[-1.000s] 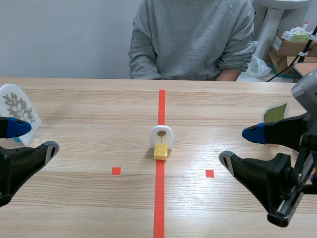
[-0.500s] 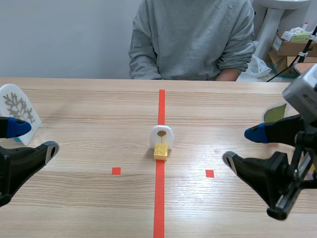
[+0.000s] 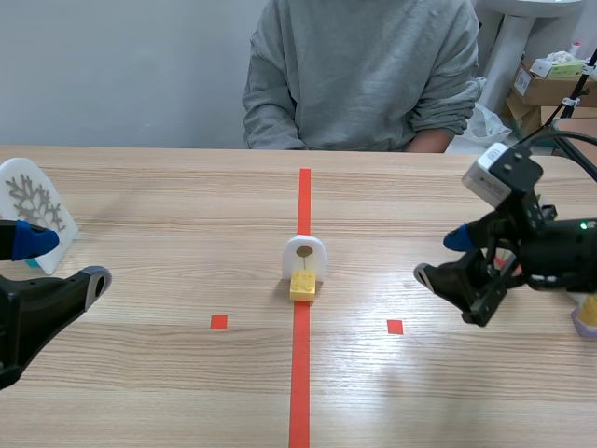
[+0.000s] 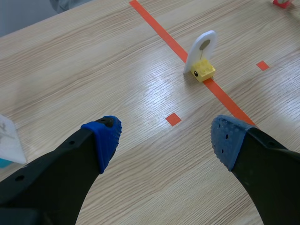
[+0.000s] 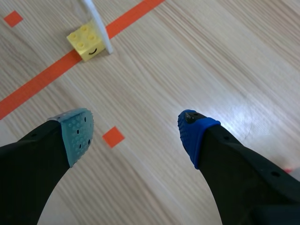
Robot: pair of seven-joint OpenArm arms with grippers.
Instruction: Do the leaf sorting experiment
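Right hand (image 3: pixel 440 258) spread, empty, facing white leaf card (image 3: pixel 304 254) on yellow brick (image 3: pixel 302 286); should straddle card's flat faces, pinch low, not topple it; left hand (image 3: pixel 65 261) spread too.

Your scene view looks across the desk (image 3: pixel 140 215); both wrist views look down from close, sharing the yellow brick (image 3: pixel 301 285).

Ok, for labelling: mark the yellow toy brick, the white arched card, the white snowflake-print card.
yellow toy brick (image 3: pixel 302 287): scene view, front face.
white arched card (image 3: pixel 304 259): scene view, front face.
white snowflake-print card (image 3: pixel 28 198): scene view, grey print.
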